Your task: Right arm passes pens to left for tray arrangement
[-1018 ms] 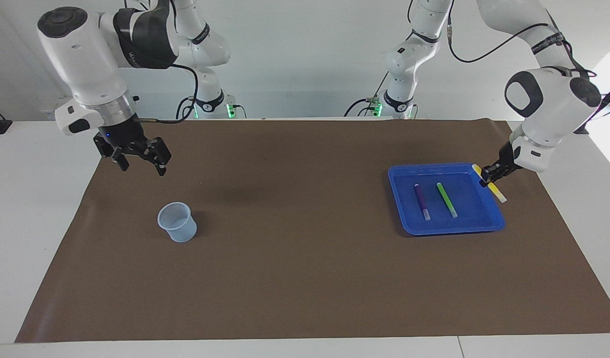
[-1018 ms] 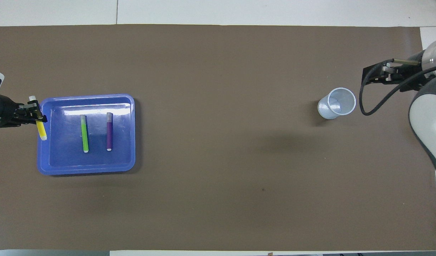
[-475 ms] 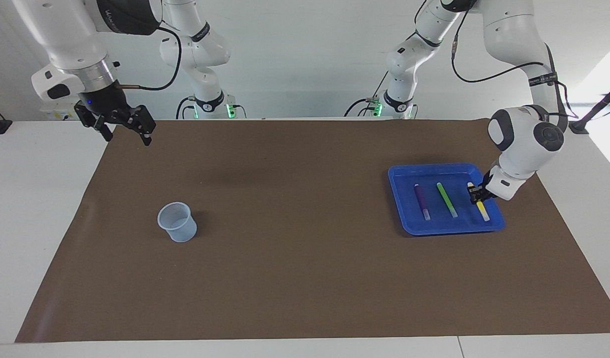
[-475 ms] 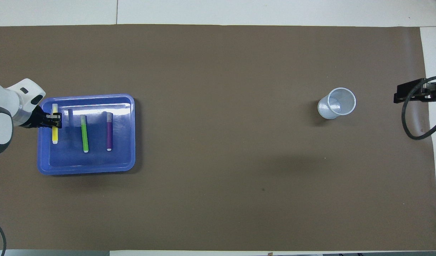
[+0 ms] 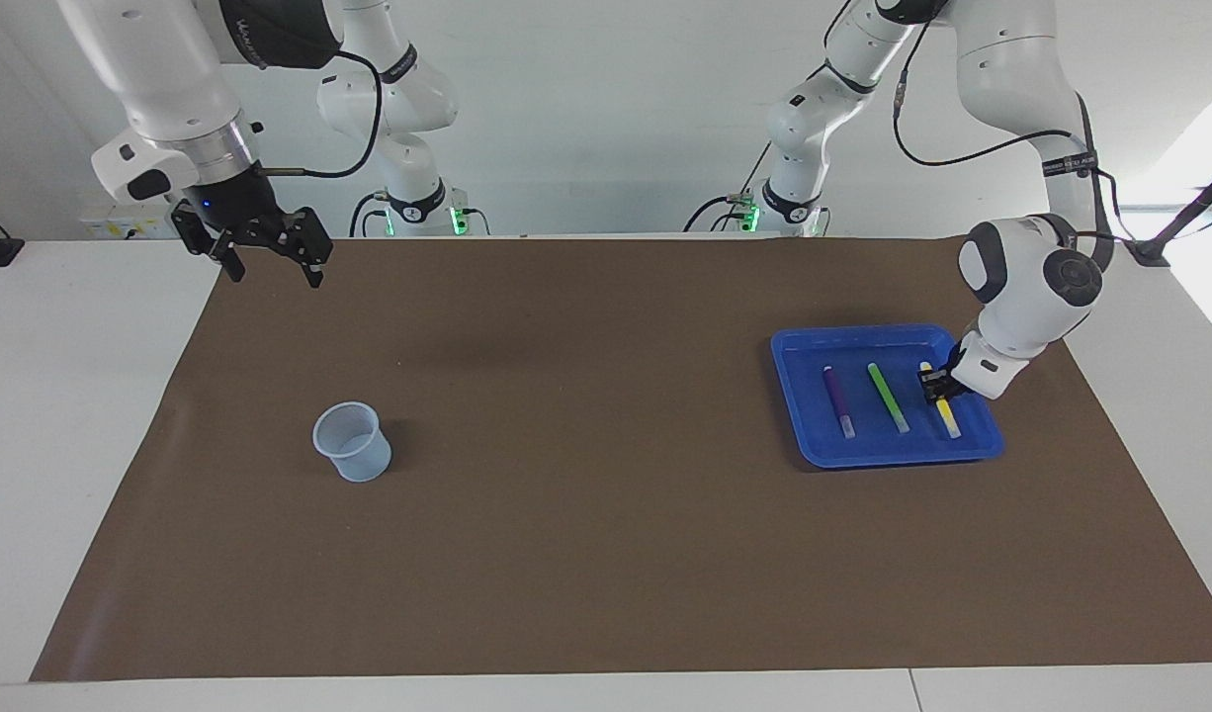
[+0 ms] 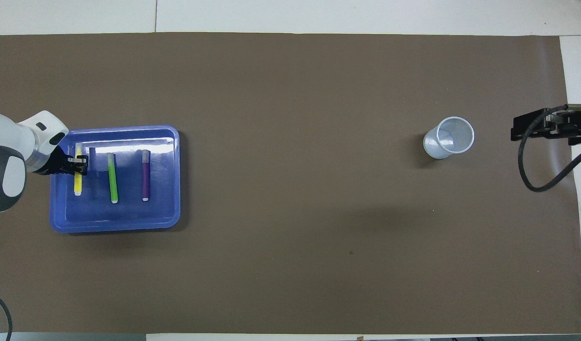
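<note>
A brown mat (image 5: pixel 606 494) covers the table. The blue tray (image 5: pixel 799 415) sits toward the left arm's end, holding the purple pen (image 5: pixel 837 399) and green pen (image 5: pixel 888 396) side by side. The left gripper (image 5: pixel 938 389) is down in the tray, clamped on the yellow pen (image 5: pixel 947 416). The right gripper (image 5: pixel 270 265) hangs spread wide over the mat's edge near the pale cup (image 5: pixel 351 442).

Open brown mat (image 5: pixel 606 475) between cup (image 5: pixel 351 442) and tray (image 5: pixel 794 396).
</note>
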